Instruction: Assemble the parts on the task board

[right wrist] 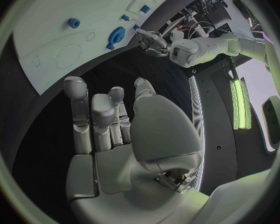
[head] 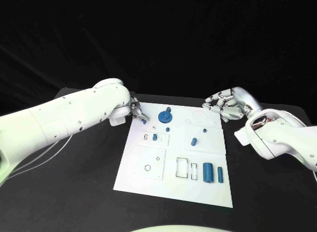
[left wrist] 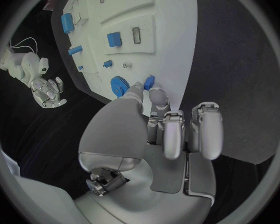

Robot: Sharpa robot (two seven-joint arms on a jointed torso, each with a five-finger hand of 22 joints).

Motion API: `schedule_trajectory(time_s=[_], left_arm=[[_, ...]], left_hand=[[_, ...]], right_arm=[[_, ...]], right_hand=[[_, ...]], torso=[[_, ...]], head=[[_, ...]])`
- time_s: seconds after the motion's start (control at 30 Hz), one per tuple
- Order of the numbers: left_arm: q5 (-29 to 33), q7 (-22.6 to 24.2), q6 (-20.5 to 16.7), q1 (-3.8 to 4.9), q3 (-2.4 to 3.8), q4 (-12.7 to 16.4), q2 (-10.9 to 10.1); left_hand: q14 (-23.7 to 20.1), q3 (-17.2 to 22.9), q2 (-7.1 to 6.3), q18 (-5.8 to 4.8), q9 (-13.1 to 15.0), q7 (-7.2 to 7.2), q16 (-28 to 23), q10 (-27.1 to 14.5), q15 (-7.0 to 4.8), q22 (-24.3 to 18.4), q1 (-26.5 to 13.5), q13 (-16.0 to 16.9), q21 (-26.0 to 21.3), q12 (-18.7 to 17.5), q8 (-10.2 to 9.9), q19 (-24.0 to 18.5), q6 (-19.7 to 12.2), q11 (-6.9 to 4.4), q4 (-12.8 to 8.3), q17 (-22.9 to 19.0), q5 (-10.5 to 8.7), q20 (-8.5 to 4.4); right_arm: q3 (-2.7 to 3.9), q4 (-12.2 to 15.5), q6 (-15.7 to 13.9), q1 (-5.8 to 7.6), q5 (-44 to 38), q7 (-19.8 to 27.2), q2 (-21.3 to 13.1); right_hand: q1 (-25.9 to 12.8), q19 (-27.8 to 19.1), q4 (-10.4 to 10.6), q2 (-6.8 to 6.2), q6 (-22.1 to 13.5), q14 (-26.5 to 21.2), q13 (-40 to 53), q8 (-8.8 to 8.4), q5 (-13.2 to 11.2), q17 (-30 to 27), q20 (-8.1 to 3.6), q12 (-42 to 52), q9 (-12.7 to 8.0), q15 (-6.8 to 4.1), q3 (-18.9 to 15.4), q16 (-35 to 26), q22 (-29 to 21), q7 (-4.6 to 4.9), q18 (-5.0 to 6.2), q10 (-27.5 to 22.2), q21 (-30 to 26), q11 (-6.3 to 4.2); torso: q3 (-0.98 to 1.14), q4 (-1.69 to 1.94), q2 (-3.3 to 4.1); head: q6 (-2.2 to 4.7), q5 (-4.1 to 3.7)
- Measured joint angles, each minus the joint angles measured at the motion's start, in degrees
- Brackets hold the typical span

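Note:
The white task board (head: 172,188) lies in the middle of the black table. My left hand (head: 135,109) is at the board's far left corner and hovers with thumb and fingertip above a small blue part (left wrist: 149,81), just over the board's edge. A blue gear (head: 165,116) stands on the board right beside that hand. My right hand (head: 224,104) hovers off the board's far right corner, fingers loosely apart, with nothing in it. Small blue parts (head: 194,142) lie around the board's middle, and two blue cylinders (head: 208,171) stand near its front right.
The board (left wrist: 171,35) has several empty recesses and outlined slots, among them a rectangular one (head: 181,166) and a round hole (head: 147,167). Bare black table surrounds the board on all sides. A thin cable (head: 39,157) runs under my left arm.

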Motion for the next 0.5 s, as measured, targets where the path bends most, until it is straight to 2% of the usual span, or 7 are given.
schedule_trajectory(time_s=[0.23,0.3,0.43,0.47,0.5], left_arm=[[0.2,0.0,0.0,0.00,0.00,-0.1,0.0],[0.3,0.0,0.0,0.00,0.00,-0.1,0.0],[0.5,0.0,0.0,0.02,0.01,-0.2,0.0],[0.6,0.0,0.0,0.02,0.02,-0.2,0.0],[0.7,0.0,0.0,0.02,0.02,-0.2,0.0]], left_hand=[[0.0,2.6,1.32,0.00,-0.3,0.00,0.0,0.0,-0.01,0.0,3.9,-0.2,0.0,0.0,0.0,0.0,0.0,0.00,-0.6,0.0,0.23,0.00],[0.1,4.5,1.66,0.00,-0.6,0.02,0.0,-0.3,-0.51,0.0,6.3,-0.4,0.0,-0.2,-0.2,0.0,0.0,-0.31,-1.6,0.0,0.48,-0.01],[0.1,9.7,0.92,0.00,-0.8,0.21,0.0,-0.5,-0.52,0.0,9.8,-0.9,0.0,-1.2,-0.8,0.2,-0.6,-0.30,-3.5,0.0,0.67,-0.21],[0.1,10.6,0.62,0.00,-0.8,0.24,0.0,-0.5,-0.52,0.0,10.5,-1.0,0.0,-1.4,-0.8,0.2,-0.7,-0.30,-3.4,0.0,0.67,-0.21],[0.1,11.8,0.03,0.00,-0.8,0.31,0.0,-0.6,-0.52,0.0,11.1,-1.2,0.0,-1.5,-0.8,0.2,-0.8,-0.25,-2.3,0.0,0.68,-0.21]], right_arm=[[0.00,0.0,0.0,0.00,0.0,0.0,0.0],[0.00,0.0,0.0,0.00,0.0,0.0,0.0],[0.00,0.0,0.0,0.00,0.0,0.0,-0.1],[0.00,0.0,0.0,0.00,0.0,0.0,-0.1],[0.00,0.0,0.0,0.00,0.0,0.0,-0.1]], right_hand=[[0.0,0.0,0.0,0.00,0.0,0.0,0.0,0.00,0.1,0.0,0.00,0.0,0.0,0.00,0.0,0.0,0.0,0.00,0.00,0.0,0.0,0.00],[0.0,0.0,0.0,0.00,0.0,0.0,0.0,0.00,0.2,0.2,0.00,0.0,0.0,0.00,0.0,0.0,0.1,0.00,0.00,0.0,0.0,0.00],[0.0,0.0,0.0,0.00,0.0,0.0,0.0,0.00,0.2,0.2,0.00,0.0,0.0,0.00,0.0,0.0,0.1,0.00,0.00,0.0,0.0,0.00],[0.0,0.0,0.0,0.00,0.0,0.0,0.0,0.00,0.2,0.2,0.00,0.0,0.0,0.00,0.0,0.0,0.1,0.00,0.00,0.0,0.0,0.00],[0.0,0.0,0.0,0.00,0.0,0.0,0.0,0.00,0.2,0.2,0.00,0.0,0.0,0.00,0.0,0.0,0.1,0.00,0.00,0.0,0.0,0.00]], torso=[[0.00,0.00,-0.01],[0.00,0.00,-0.01],[0.00,0.00,-0.01],[0.00,0.00,-0.01],[0.00,0.00,-0.01]], head=[[-0.03,0.04],[-0.03,0.05],[-0.02,0.06],[-0.02,0.06],[-0.02,0.06]])
